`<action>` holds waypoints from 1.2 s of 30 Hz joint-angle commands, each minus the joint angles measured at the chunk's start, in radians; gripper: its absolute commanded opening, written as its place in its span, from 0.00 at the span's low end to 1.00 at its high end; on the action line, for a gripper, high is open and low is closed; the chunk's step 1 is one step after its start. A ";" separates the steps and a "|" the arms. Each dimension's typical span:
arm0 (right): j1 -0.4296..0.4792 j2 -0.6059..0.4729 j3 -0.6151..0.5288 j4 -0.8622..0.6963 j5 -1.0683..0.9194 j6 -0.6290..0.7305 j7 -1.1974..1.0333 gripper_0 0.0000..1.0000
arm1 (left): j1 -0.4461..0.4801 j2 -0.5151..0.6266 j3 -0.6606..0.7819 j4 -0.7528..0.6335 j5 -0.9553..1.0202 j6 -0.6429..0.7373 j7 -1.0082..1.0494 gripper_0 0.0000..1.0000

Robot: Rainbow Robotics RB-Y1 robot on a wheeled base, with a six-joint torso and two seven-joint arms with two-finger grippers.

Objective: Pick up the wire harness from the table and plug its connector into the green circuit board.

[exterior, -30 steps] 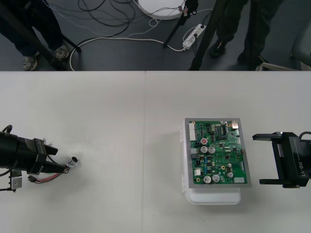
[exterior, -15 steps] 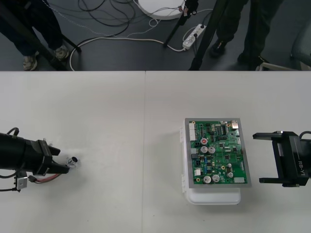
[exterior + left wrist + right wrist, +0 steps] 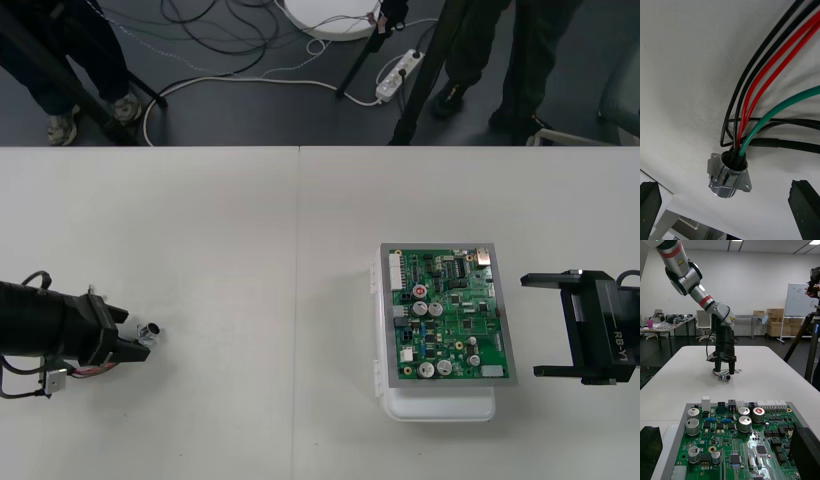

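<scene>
The wire harness lies on the table at the far left, its metal socket point(image 3: 150, 332) toward the board and its red and black wires point(image 3: 88, 371) trailing under my left arm. My left gripper point(image 3: 127, 349) hangs right over it, open, a finger on each side of the socket point(image 3: 728, 178) and of the red, black and green wires point(image 3: 763, 108); nothing is gripped. The right wrist view has that gripper point(image 3: 724, 367) just above the socket point(image 3: 727, 377). The green circuit board point(image 3: 450, 315) sits on its white base point(image 3: 440, 405). My right gripper point(image 3: 548, 328) waits open beside the board's right edge.
A seam point(image 3: 297, 300) runs down the table between harness and board. Bare tabletop separates them. Tripod legs and cables stand on the dark floor beyond the far edge.
My left arm has come down a little toward the socket, while the socket stays in place. The right arm has not moved.
</scene>
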 commanded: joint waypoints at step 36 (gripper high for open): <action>-0.029 0.006 0.002 0.007 -0.014 -0.013 -0.026 1.00 | -0.037 -0.045 -0.066 -0.055 -0.070 0.151 -0.048 1.00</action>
